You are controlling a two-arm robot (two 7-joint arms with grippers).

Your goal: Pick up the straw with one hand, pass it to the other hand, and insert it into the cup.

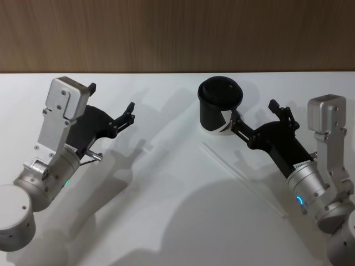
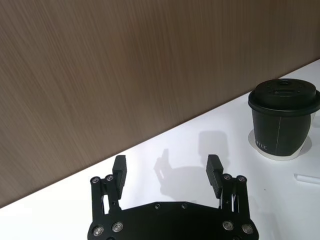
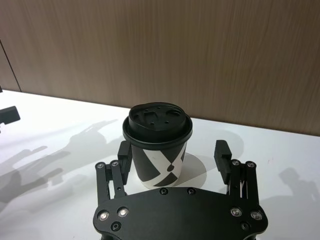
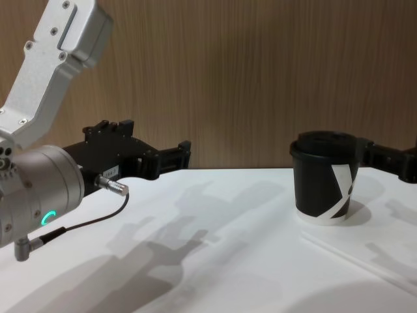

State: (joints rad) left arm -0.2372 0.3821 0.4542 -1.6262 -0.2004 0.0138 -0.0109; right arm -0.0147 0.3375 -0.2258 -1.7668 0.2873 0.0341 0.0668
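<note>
Zero steps done: straw [image 1: 244, 180] not yet picked up, handover and insertion both left.
I see it flat on the tabletop [image 1: 166, 221], thin, white, straight, just beside my right arm. Both wide open and empty: left end effector [image 1: 111, 100], right end effector [image 1: 254, 112]. Farther back, the cup [image 1: 219, 105] stands upright, lid on.

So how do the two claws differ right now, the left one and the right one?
The left claw hangs over the table, well away from the cup; the right claw sits right at the cup, one finger close beside it. The straw lies flat by the right claw's arm, far from the left claw. Shared: both are black, two-fingered, open and holding nothing.
</note>
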